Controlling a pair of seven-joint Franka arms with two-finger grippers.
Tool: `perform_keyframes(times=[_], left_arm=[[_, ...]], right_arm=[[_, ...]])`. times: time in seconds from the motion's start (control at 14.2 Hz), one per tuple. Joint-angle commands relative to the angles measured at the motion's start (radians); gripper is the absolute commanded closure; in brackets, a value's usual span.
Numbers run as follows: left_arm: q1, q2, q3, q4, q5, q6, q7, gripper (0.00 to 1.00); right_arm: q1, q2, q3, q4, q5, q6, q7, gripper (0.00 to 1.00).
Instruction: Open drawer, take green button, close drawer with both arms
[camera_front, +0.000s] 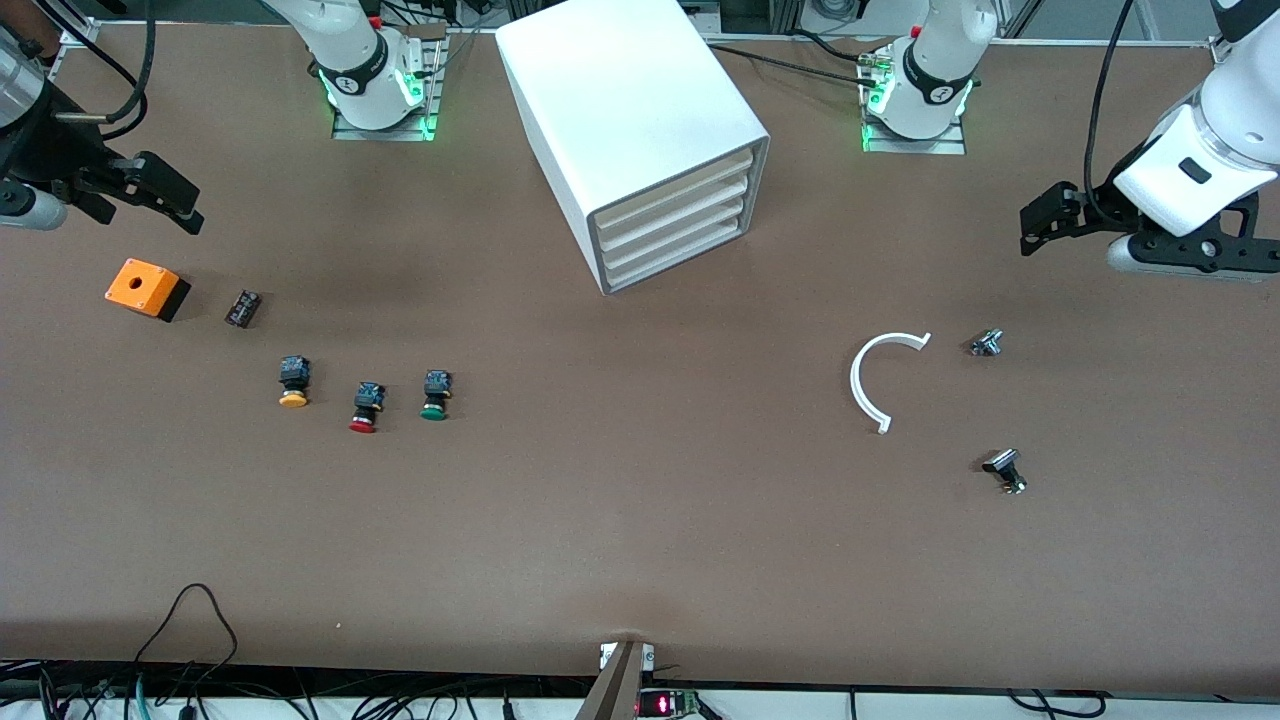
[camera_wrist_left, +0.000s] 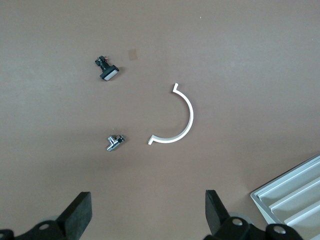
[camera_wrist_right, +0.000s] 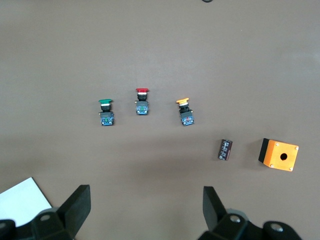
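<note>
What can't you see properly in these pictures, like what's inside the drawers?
- Inside the cabinet: all four drawers are shut in the front view, so their fronts hide any contents.
- Cabinet in the left wrist view: only a corner shows, cut off by the picture's edge.
- Small dark cylinder beside the orange box: too small to tell what it is.
- The two small metal parts near the white curved piece: too small to identify.

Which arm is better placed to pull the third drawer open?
Left, tentatively. The cabinet fronts toward the left arm's end, and its drawer shows in the left wrist view. The left gripper hangs open there; the right gripper, also open, hangs near the orange box.
</note>
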Motion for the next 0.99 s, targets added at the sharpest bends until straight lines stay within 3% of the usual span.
perform_keyframes(times=[0.0,0.21,0.92], left_arm=[[-0.001,-0.024,0.0,-0.019,0.018,-0.02,0.018,0.0],[0.004,-0.023,0.0,-0.019,0.016,-0.023,0.019,0.0],[-0.002,-0.023,-0.002,-0.017,0.016,-0.023,0.018,0.0]], right_arm=[[-0.014,-0.014,0.014,-0.007,-0.008,0.011,-0.073,0.01],[-0.014,-0.008,0.006,0.007,-0.007,0.01,-0.181,0.01],[-0.013,-0.006,0.012,0.013,-0.008,0.01,-0.165,0.01]])
